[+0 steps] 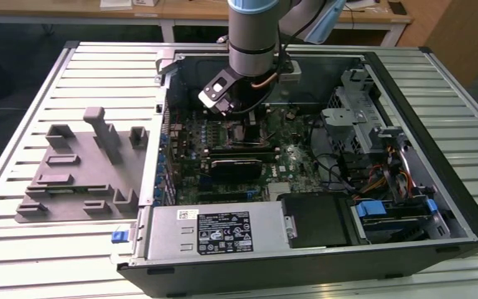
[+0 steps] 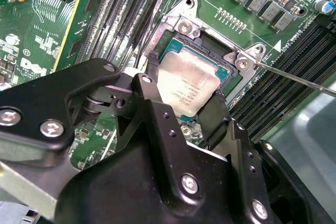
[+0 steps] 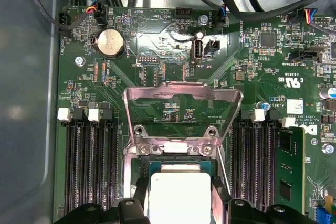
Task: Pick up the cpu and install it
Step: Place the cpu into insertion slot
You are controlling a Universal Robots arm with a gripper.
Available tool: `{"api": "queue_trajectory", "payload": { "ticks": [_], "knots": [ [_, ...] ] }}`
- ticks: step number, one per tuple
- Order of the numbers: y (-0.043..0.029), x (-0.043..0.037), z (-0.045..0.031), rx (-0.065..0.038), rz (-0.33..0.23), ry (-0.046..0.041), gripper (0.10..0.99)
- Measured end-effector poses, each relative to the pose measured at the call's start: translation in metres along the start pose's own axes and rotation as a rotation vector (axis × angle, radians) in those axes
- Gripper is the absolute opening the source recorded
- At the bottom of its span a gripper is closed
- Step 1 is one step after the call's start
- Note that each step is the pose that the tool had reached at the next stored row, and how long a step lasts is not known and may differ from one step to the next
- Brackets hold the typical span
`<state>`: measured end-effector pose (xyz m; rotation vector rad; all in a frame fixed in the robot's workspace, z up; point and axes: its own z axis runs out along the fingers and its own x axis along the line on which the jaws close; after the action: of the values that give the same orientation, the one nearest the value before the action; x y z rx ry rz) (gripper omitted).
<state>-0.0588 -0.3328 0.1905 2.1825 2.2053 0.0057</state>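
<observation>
The cpu is a flat square chip with a silver metal top. It lies level over the open socket on the green motherboard, in both wrist views. My gripper stands right above the socket, its black fingers pressed against two opposite edges of the chip, shut on it. The socket's metal load plate is flipped up and open, and its thin lever sticks out to the side. In the exterior view the gripper reaches down into the open computer case.
Memory slots flank the socket on both sides, one holding a memory stick. A coin battery and black cables sit beyond it. A grey fixture tray lies at the exterior view's left. The power supply and drive cage crowd the case.
</observation>
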Motion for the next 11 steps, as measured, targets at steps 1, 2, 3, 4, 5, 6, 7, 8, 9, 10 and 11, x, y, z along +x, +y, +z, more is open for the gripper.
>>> {"api": "queue_trajectory", "payload": {
  "ticks": [1, 2, 3, 4, 5, 6, 7, 8, 9, 10, 11],
  "knots": [
    [0.0, 0.0, 0.0, 0.0, 0.0, 0.0, 0.545],
    [0.0, 0.0, 0.0, 0.0, 0.0, -0.0001, 0.545],
    [0.0, 0.0, 0.0, 0.0, 0.0, 0.0, 0.545],
    [0.0001, 0.0001, 0.0002, 0.0, 0.0, 0.0003, 0.553],
    [0.0001, 0.0001, 0.0002, -0.001, 0.0, 0.0003, 0.553],
    [0.0001, 0.0001, 0.0003, 0.0, 0.0, 0.0006, 0.553],
    [0.0001, 0.0001, 0.0003, 0.0, 0.0, 0.0006, 0.612],
    [0.0001, 0.0001, 0.0002, 0.0, 0.0, 0.0005, 0.612],
    [0.0001, 0.0001, 0.0, 0.0, 0.0, 0.0004, 0.612],
    [0.0001, 0.0001, -0.0003, 0.0, 0.0, 0.0012, 0.612],
    [0.0002, 0.0003, -0.0007, -0.001, 0.0, 0.0029, 0.612]
  ]
}}
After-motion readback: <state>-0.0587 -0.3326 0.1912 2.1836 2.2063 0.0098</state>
